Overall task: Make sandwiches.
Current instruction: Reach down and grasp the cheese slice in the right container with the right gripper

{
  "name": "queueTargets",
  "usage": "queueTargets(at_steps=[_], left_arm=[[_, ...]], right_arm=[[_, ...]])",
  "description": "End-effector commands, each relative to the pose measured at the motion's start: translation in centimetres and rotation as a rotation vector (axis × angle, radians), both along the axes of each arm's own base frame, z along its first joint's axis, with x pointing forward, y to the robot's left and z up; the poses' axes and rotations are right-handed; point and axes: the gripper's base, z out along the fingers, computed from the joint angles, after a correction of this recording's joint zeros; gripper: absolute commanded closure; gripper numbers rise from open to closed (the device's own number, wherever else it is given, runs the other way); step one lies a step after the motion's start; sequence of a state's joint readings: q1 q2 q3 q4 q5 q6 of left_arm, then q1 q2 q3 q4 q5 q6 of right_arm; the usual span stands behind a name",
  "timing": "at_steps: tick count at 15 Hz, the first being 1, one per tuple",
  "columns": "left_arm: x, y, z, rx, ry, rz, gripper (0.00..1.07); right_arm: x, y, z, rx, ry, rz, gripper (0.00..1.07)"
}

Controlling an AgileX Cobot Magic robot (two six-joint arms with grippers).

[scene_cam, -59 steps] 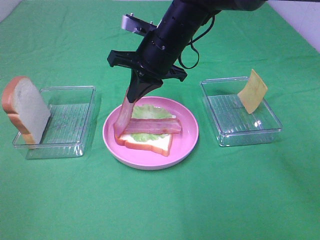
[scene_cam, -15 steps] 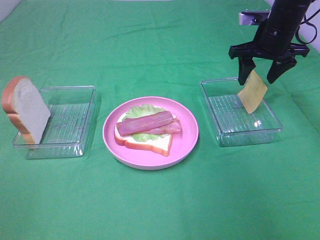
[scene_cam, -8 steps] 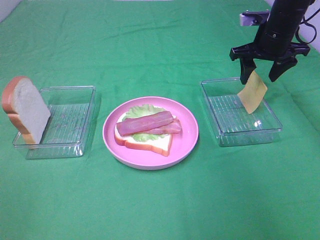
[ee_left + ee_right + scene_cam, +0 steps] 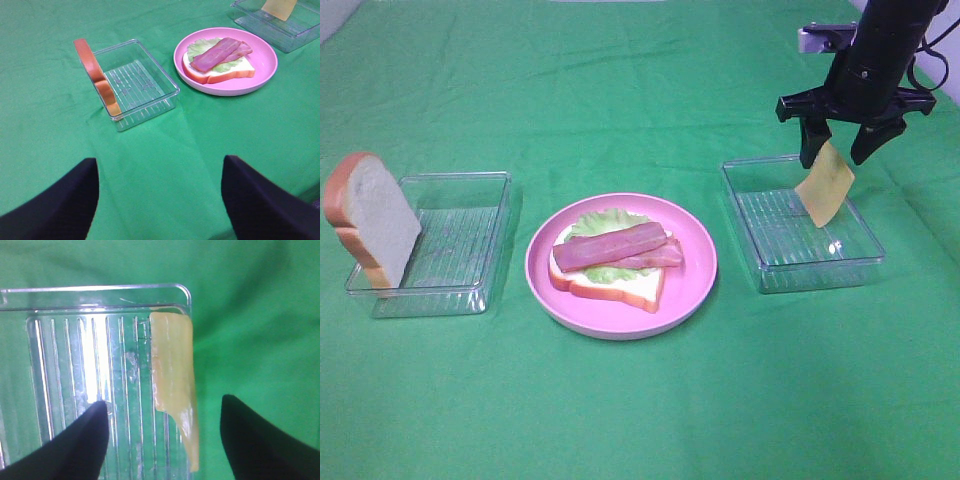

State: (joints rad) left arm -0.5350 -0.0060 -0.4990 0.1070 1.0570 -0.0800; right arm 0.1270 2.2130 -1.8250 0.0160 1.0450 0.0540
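Observation:
A half-built sandwich (image 4: 612,262) lies on the pink plate (image 4: 695,285): a bread slice, green lettuce and bacon strips (image 4: 615,246). It also shows in the left wrist view (image 4: 220,59). A second bread slice (image 4: 370,220) leans upright on the left clear tray (image 4: 460,245). A yellow cheese slice (image 4: 824,183) stands tilted in the right clear tray (image 4: 800,240). My right gripper (image 4: 840,145) is open, its fingers straddling the top of the cheese (image 4: 172,375) without closing on it. My left gripper (image 4: 160,200) is open over the cloth near the table's front.
A green cloth (image 4: 640,400) covers the whole table. The left tray shows in the left wrist view (image 4: 137,85) with the bread slice (image 4: 95,75) at its end. The right tray's corner (image 4: 182,292) shows in the right wrist view.
The right arm let go of the bacon on the sandwich and moved from the plate to above the cheese in the right tray. In the last second it barely shifted.

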Motion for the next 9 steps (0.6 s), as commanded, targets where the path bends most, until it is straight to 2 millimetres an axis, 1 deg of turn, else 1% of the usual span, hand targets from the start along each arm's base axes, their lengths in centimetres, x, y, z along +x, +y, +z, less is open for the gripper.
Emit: queueTargets(at_steps=[1,5,7,9], left_arm=[[-0.2,0.2,0.1,-0.01,-0.031,-0.004,0.39],[-0.2,0.2,0.1,-0.01,-0.031,-0.004,0.39],[-0.2,0.2,0.1,-0.01,-0.031,-0.004,0.39],[-0.2,0.2,0.1,-0.01,-0.031,-0.004,0.39]], right_arm=[[0.0,-0.2,-0.1,-0.001,0.0,-0.009,0.46],[-0.1,-0.2,-0.3,-0.003,0.015,-0.009,0.46],[-0.2,-0.2,-0.9,-0.006,0.04,-0.009,0.47],[-0.2,-0.2,-1.7,-0.01,0.07,-0.009,0.51]])
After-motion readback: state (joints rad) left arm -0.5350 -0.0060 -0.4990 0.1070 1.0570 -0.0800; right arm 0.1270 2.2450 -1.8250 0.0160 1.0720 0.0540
